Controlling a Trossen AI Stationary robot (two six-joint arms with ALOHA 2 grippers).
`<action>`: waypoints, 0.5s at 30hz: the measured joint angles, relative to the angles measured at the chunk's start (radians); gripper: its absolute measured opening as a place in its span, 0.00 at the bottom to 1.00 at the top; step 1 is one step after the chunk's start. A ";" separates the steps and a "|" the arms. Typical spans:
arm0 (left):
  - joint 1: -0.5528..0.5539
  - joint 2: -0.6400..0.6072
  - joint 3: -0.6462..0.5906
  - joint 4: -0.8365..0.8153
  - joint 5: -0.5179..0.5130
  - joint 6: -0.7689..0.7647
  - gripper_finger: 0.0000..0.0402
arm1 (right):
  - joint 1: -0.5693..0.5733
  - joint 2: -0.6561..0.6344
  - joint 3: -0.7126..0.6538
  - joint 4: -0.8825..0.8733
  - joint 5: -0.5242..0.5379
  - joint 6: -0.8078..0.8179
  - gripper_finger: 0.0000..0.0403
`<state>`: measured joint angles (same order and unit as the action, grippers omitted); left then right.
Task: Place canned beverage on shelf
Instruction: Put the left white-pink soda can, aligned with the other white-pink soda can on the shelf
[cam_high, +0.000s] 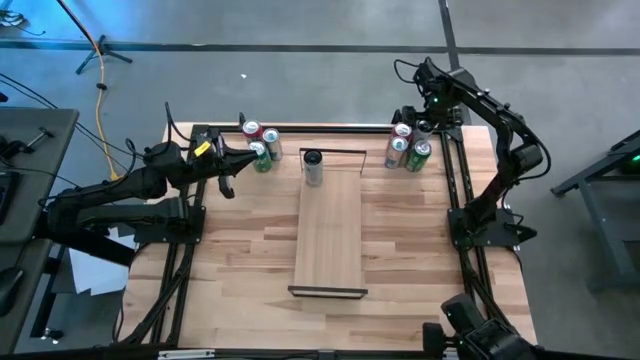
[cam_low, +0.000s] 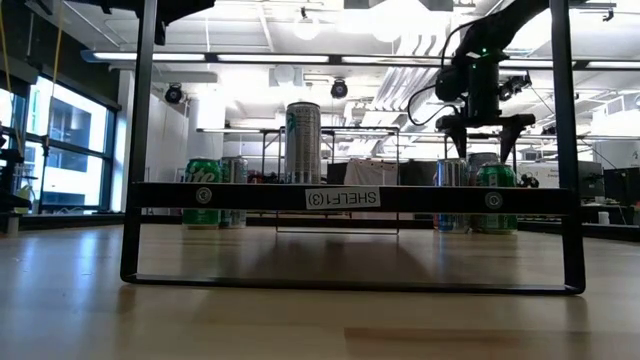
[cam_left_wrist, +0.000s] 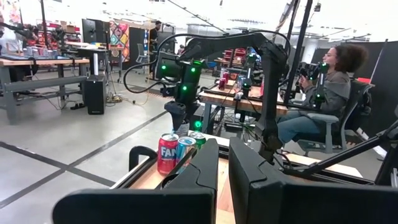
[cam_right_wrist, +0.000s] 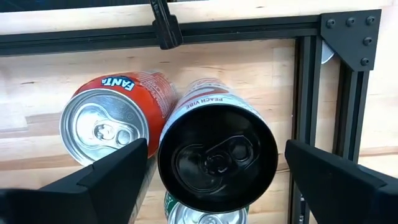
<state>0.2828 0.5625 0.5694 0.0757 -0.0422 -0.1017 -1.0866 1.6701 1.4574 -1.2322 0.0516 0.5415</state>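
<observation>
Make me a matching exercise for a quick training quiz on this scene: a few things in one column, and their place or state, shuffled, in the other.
Things:
1. left gripper
2. right gripper
3. tall silver can
4. orange Fanta can

Place or state:
A. standing on the shelf at its far end
B. shut, near the left cluster of cans
C. on the tabletop beside the black-topped can
D. open, fingers either side of the black-topped can

Pairs: 1-B, 2-D, 3-A, 4-C

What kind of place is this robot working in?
Most likely a robotics lab or open workshop: workbenches with equipment stand across a bare concrete floor, a seated person works nearby, and exposed ceiling lights hang overhead.
</observation>
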 joint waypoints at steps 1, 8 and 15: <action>0.000 0.000 0.000 0.000 0.000 0.000 0.00 | 0.000 0.003 0.000 0.000 0.000 0.000 0.90; 0.000 0.000 0.000 0.000 0.000 -0.025 0.00 | 0.001 0.039 0.000 0.005 -0.006 -0.003 0.90; 0.000 0.000 0.000 0.001 -0.007 -0.026 0.00 | -0.001 0.041 0.000 0.023 -0.008 -0.022 0.90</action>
<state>0.2829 0.5625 0.5694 0.0765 -0.0494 -0.1273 -1.0878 1.7111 1.4578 -1.2095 0.0438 0.5190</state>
